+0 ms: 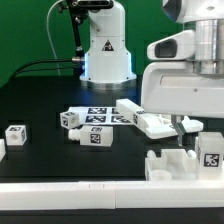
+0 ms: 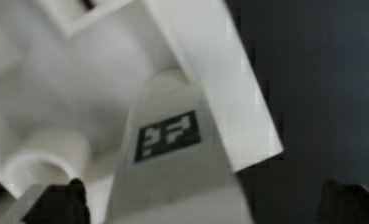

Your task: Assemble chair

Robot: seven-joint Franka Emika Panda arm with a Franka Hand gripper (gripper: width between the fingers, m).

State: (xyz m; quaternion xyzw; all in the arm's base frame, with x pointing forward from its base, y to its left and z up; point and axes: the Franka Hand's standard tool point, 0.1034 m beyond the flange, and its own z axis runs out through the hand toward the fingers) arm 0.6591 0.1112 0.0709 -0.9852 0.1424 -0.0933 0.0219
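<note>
The chair lies in loose white tagged parts on the black table. My gripper (image 1: 180,141) hangs at the exterior view's right, just above a blocky white piece (image 1: 183,163) with a tag on its end. The arm's white body hides much of this spot. In the wrist view my gripper (image 2: 202,206) is open, with dark fingertips (image 2: 56,202) wide apart. A white tagged part (image 2: 170,130) lies below and between them. I cannot tell whether the fingers touch it.
Two small tagged blocks (image 1: 72,119) (image 1: 98,139) and a short bar (image 1: 128,108) lie mid-table around the marker board (image 1: 100,116). Another block (image 1: 15,135) sits at the exterior view's far left. A white border rail (image 1: 80,188) runs along the front. The robot base (image 1: 105,50) stands behind.
</note>
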